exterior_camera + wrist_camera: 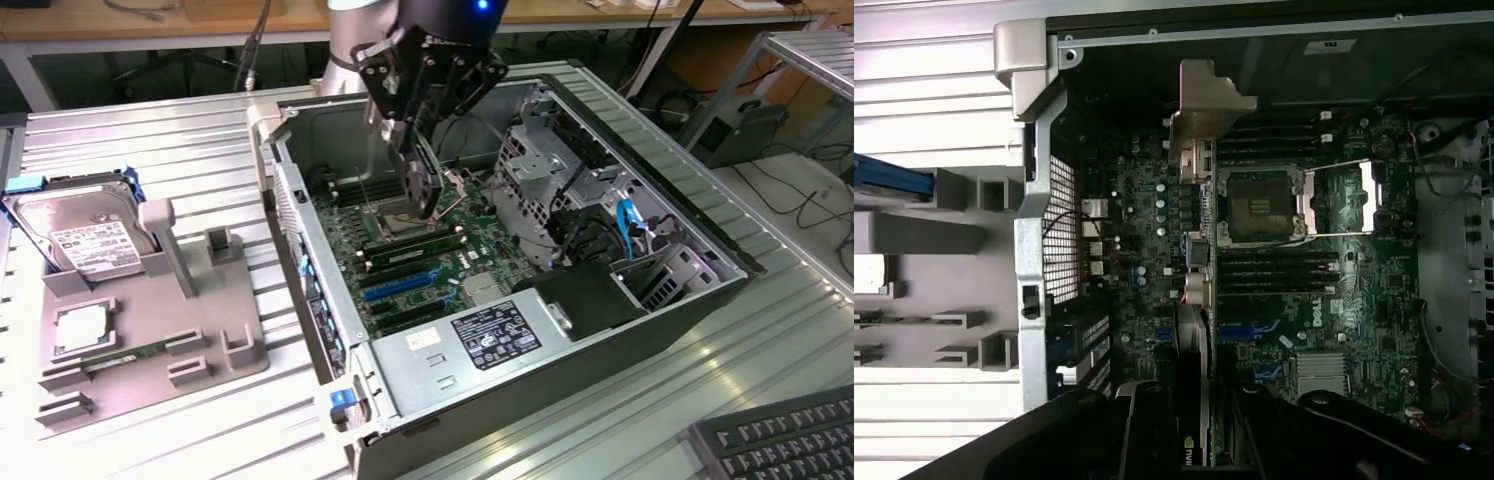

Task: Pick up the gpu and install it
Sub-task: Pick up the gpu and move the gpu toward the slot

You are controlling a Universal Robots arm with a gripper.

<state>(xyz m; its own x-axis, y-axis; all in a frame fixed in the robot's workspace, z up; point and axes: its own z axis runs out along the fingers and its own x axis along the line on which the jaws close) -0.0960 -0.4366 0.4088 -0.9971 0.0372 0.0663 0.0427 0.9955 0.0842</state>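
Observation:
The gpu [423, 188] hangs edge-down inside the open computer case [663, 178], above the motherboard [430, 262] near the CPU socket. My gripper [416, 140] is shut on its upper edge. In the wrist view the gpu [1195, 270] appears edge-on as a thin dark strip, with its silvery-tan bracket [1206, 100] at the far end. It runs between my two black fingers [1150, 430] over the board. The blue expansion slots [400, 286] lie on the board below and nearer the power supply, and also show in the wrist view [1246, 332].
A grey fixture [160, 320] on the exterior view's left holds a hard drive [87, 240] and a CPU [78, 330]. Inside the case are a drive cage [534, 165] and a power supply [487, 340]. A keyboard [787, 440] lies at the lower right.

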